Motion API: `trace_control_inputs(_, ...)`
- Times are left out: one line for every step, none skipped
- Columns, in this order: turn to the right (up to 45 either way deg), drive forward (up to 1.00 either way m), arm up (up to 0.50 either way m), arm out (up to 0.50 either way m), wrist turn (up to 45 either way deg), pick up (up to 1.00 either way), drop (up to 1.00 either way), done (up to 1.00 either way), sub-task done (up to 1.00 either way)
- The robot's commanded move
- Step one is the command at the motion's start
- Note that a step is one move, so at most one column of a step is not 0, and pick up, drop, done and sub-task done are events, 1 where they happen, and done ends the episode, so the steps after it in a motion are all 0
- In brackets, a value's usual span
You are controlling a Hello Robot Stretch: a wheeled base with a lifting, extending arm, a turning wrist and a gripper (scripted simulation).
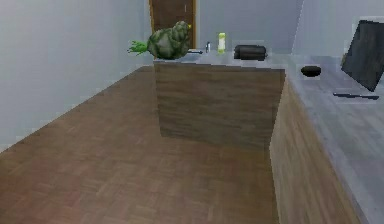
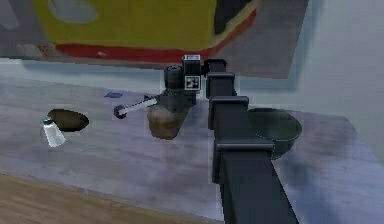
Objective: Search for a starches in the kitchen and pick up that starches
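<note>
1 gripper near brown lump on ctr; can't tell grip state or if holding.

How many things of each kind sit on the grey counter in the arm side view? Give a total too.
Shakers: 1, the small white shaker
Dishes: 1, the deep dark green bowl
Utensils: 0
Lumps: 2, the brown rounded lump and the dark brown oval one
Scraps: 1, the small bluish flat item
Total: 5
</note>
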Motion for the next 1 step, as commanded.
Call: trace_control_inputs(0.0,0.0,0.0,0.0,33.0,0.0,0.0,0.0,0.0)
